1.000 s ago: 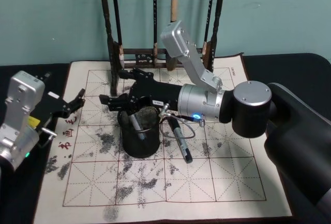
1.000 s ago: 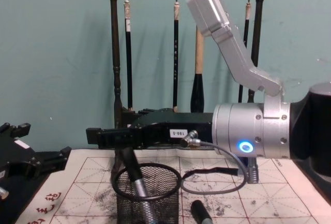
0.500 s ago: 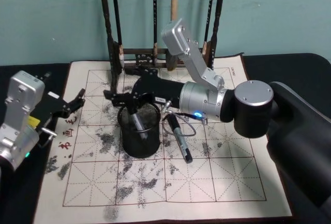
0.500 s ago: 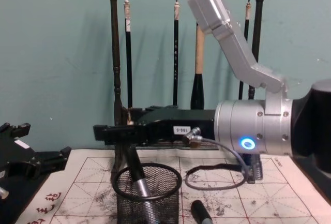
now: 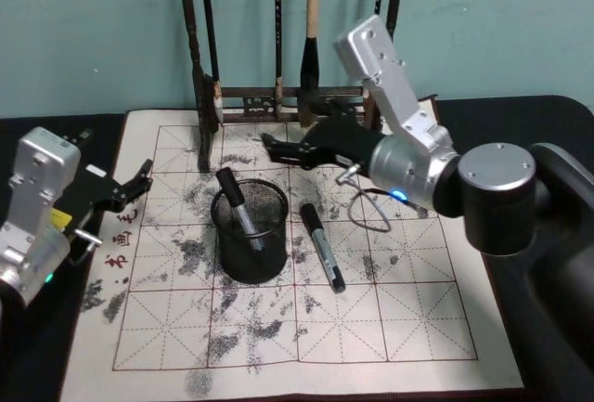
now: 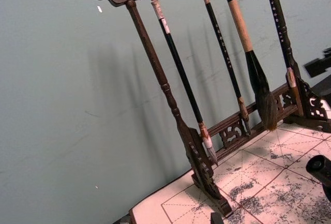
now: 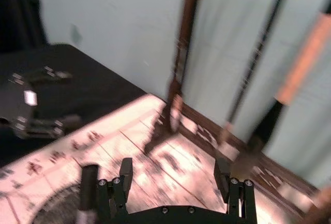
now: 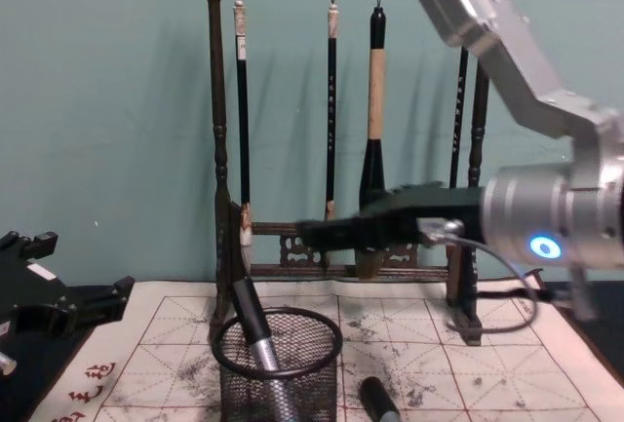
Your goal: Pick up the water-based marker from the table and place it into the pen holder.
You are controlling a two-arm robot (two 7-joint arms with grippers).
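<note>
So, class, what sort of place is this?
Probably a calligraphy desk: a tall dark wooden rack of hanging brushes and a cream felt mat with red grid lines and ink smudges.

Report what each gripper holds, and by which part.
Nothing is held. The right gripper hangs open above the mat; the marker leans in the pen holder. The left gripper, parked beside the mat, is open.

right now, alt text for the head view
A marker leans inside the black mesh pen holder on the calligraphy mat; the right gripper hovers behind it, jaws open, empty. A second marker lies beside the holder; left gripper parked left.
</note>
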